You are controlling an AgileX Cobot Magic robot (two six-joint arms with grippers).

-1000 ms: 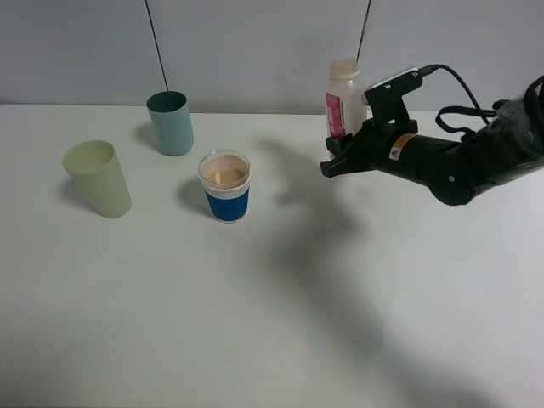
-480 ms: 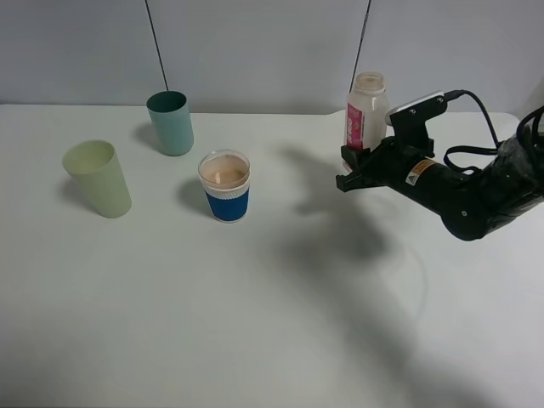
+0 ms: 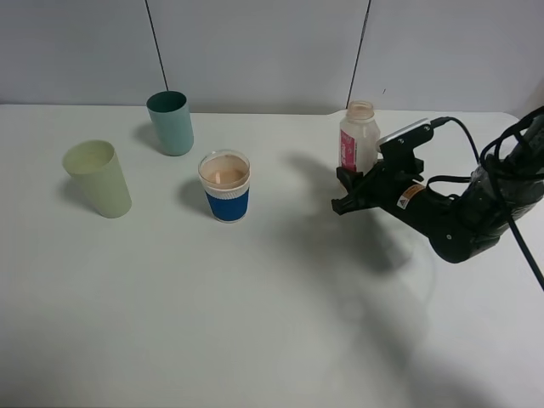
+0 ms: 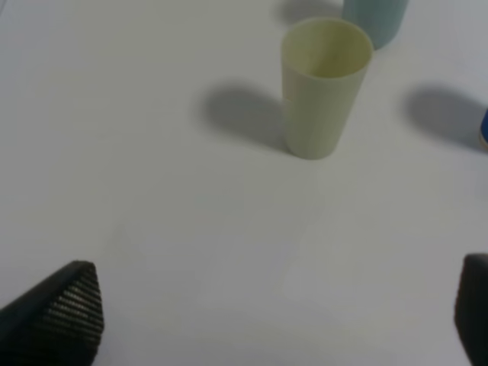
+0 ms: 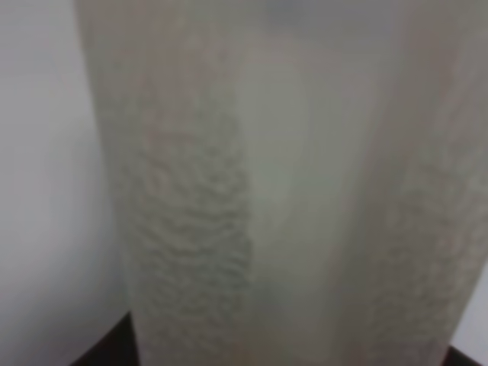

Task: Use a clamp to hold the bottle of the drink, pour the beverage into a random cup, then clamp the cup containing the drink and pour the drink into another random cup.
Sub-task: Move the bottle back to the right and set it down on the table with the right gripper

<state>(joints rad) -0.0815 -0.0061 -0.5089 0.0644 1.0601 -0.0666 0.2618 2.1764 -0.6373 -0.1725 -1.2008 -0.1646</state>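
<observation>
The translucent drink bottle [image 3: 358, 136] with a pink label stands upright at the right of the table, open-topped. My right gripper [image 3: 351, 183] is shut on its lower part. In the right wrist view the bottle [image 5: 282, 183] fills the frame. I cannot tell whether its base touches the table. A clear cup with a blue sleeve [image 3: 226, 185] holds light brown drink at centre left. A teal cup [image 3: 171, 122] and a pale green cup [image 3: 98, 178] stand further left. My left gripper [image 4: 267, 320] is open and empty, short of the pale green cup [image 4: 325, 88].
The white table [image 3: 255, 323] has a grey wall behind it. Two thin dark cables hang down along the wall. The right arm's cables [image 3: 510, 170] loop at the far right. The teal cup's base [image 4: 374, 15] shows in the left wrist view.
My right gripper has carried the bottle to the right and then down towards the table, keeping it upright. The cups have not moved.
</observation>
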